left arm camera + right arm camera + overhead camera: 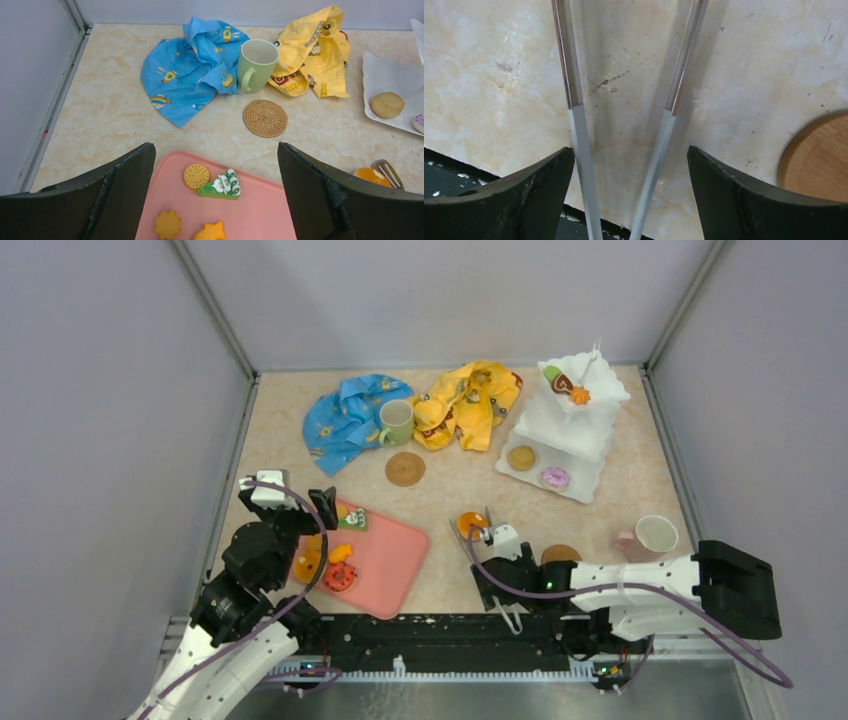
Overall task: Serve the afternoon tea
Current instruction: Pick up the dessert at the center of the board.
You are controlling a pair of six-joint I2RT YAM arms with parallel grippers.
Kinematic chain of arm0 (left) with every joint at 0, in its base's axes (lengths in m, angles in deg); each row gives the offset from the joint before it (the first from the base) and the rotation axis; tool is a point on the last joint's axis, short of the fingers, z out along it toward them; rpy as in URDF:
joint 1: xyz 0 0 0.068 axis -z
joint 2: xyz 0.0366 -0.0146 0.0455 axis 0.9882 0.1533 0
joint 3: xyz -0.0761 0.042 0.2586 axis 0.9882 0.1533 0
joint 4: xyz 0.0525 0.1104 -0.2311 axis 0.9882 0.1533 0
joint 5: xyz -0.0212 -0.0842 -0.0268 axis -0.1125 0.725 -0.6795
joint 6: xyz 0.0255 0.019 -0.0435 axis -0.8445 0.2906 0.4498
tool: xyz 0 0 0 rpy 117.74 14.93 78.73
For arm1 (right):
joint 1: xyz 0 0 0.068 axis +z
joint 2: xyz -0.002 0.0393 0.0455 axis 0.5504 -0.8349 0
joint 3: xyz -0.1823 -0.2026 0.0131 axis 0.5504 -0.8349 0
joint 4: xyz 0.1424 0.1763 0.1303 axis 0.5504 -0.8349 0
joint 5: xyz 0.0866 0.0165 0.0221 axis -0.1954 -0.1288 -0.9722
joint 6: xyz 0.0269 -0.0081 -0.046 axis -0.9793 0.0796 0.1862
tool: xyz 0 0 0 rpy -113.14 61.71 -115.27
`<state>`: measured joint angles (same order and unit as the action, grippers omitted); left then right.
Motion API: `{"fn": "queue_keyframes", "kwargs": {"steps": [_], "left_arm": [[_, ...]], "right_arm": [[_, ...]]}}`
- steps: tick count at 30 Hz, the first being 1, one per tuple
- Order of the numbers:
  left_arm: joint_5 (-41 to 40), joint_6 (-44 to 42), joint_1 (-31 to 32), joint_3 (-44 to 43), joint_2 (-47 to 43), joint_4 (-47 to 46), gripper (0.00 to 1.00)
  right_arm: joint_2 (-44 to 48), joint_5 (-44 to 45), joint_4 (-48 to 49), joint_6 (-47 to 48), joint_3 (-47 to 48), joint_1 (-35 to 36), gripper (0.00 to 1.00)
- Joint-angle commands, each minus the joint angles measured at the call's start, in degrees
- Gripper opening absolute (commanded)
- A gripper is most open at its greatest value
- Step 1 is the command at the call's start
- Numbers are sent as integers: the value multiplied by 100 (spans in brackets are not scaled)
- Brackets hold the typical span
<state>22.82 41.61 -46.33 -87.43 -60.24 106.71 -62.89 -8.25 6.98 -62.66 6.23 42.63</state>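
The left claw (pixel 215 146) hangs wide open over the far left edge of the pink tray (pixel 260 210), gripping nothing. On the tray a round biscuit (pixel 196 176) touches a green wedge (pixel 220 187), with orange pieces (pixel 167 225) nearer. Beyond the tray a blue cloth (pixel 190 70) lies crumpled, and the green mug (pixel 257 65) stands upright against its right edge. Just near of the mug a brown coaster (pixel 265 118) lies bare on the table. A yellow cloth (pixel 312 50) is bunched up to the right of the mug. Near the middle of the table, right of the tray, an orange pastry (pixel 472 524) sits at the tips of metal tongs (pixel 574 100) that run back toward the near edge. The right claw (pixel 630 152) stands open astride the tongs. One leg rests against a finger and the other is clear of its finger, so the tongs are not squeezed. Just right of it lies a second coaster (pixel 560 555), also bare. At the far right the white stand (pixel 580 430) carries a cookie (pixel 521 457) and a pink donut (pixel 555 477) on its bottom tier and small pastries (pixel 565 382) on top. The pink mug (pixel 655 535) stands upright at the near right, beside the second coaster but not on it.
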Motion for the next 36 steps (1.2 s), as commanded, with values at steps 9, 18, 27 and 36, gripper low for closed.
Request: {"fn": "queue_keyframes", "kwargs": {"steps": [9,18,27,36], "left_arm": [[28,-47,-21,20,98,-316,99],[32,-49,-19,28,83,-332,99],[27,-46,-22,40,-9,-332,99],[43,-49,-22,44,11,-325,99]], "right_arm": [[-245,410,846,-51,-258,146,71],[325,412,-351,-245,562,211,50],[1215,407,-1330,-261,1146,211,40],[1410,621,-1973,-105,1773,211,40]]}}
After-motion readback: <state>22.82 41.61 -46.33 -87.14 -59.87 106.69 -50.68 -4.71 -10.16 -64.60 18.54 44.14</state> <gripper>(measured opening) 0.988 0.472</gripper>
